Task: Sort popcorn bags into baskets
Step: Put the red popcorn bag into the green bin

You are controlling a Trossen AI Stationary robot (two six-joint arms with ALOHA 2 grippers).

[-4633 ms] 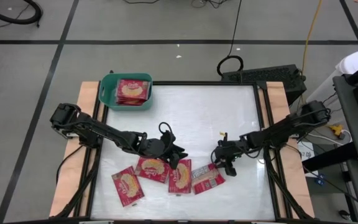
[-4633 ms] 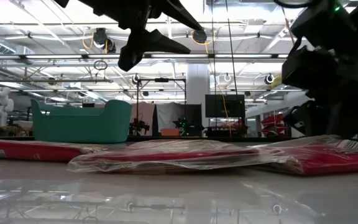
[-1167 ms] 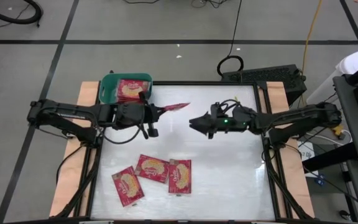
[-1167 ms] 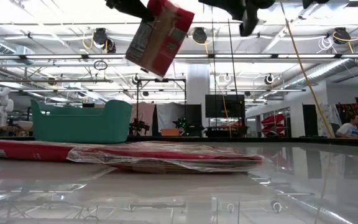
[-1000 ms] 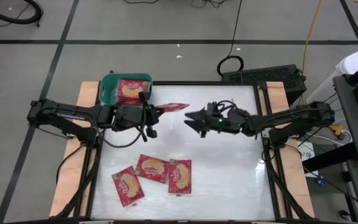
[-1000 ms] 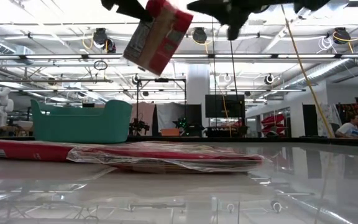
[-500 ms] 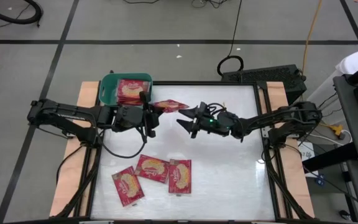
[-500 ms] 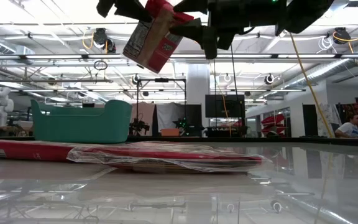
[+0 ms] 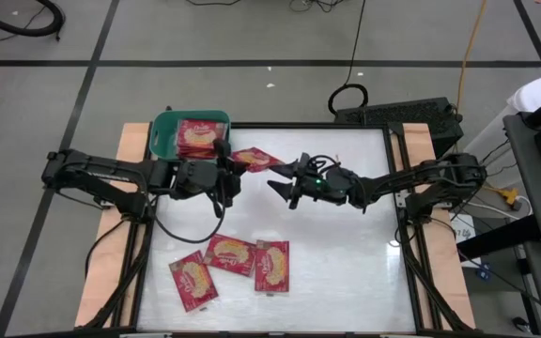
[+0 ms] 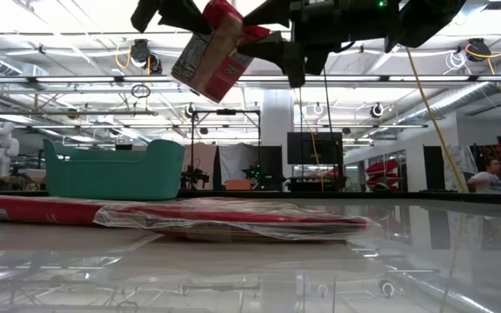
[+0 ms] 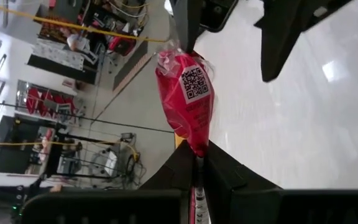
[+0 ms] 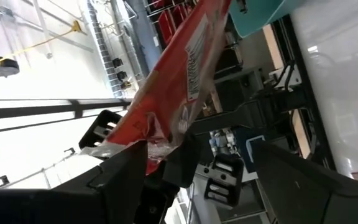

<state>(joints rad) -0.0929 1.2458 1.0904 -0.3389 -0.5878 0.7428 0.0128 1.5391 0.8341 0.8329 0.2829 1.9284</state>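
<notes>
One red popcorn bag (image 9: 252,157) hangs in the air over the table's far middle, just right of the teal basket (image 9: 162,137). My left gripper (image 9: 230,167) is shut on its left end. My right gripper (image 9: 274,176) is open, and one of its fingers stands beside the bag's free end (image 12: 166,124). The basket stands at the far left corner with popcorn bags (image 9: 200,138) lying in it. Three more popcorn bags (image 9: 231,253) lie flat on the table near its front edge. My left gripper pinches the bag's sealed end edge (image 11: 197,149) between its two fingers, coming about level from the table's left. The bag is lifted clear and sticks out tilted toward my right gripper. Whether my right gripper touches the bag's free end, I cannot tell.
The white tabletop (image 9: 346,244) lies bare to the right of the three flat bags. Wooden side rails (image 9: 425,150) run along both sides of the table. In the low view the flat bags (image 10: 233,219) fill the front and the basket (image 10: 111,169) stands behind them.
My right gripper has gone toward the table's left, up to the hanging bag, until one of its fingers stands beside the bag's free end. My left gripper has shut on the bag, and the bag has come up off the table to near the basket.
</notes>
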